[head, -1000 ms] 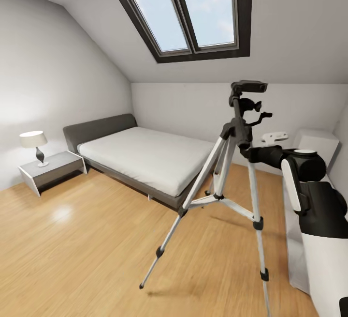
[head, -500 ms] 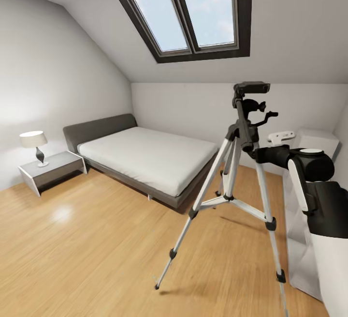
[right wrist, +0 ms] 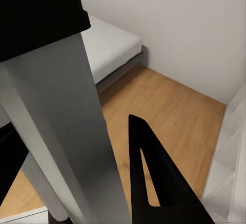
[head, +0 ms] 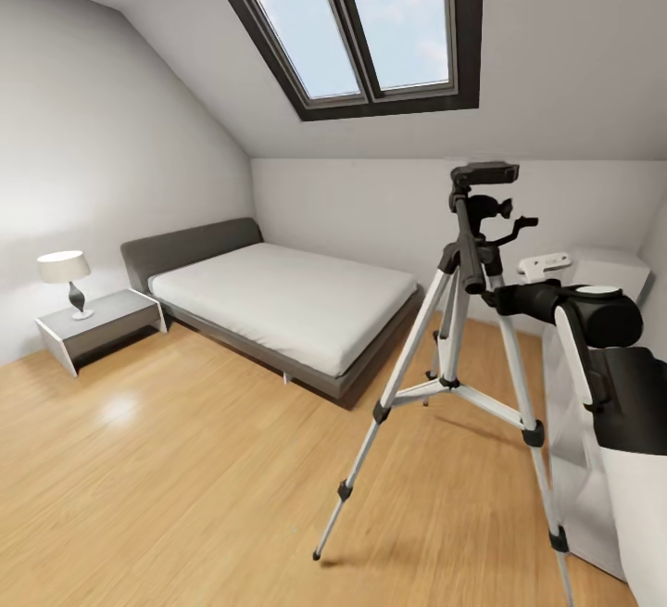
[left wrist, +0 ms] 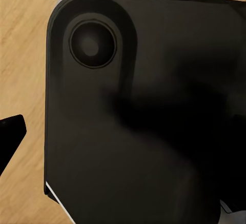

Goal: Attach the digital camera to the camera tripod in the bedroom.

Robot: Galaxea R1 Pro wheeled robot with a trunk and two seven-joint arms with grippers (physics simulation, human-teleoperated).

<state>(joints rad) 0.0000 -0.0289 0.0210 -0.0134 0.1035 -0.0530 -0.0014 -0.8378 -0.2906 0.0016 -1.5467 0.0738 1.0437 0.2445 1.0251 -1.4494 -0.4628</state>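
shifted: tall silver-legged camera tripod with black head (head: 460,310) sits further toward 3 o'clock than a second ago, room unchanged. right gripper (right wrist: 77,183) straddles one grey leg, apparently gripping and dragging it. left gripper: state cannot tell. small black digital camera unseen; mounting not yet started.

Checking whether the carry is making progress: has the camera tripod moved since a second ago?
Yes. Against the unmoved bed, the camera tripod has shifted toward the head view's right, away from the bed.
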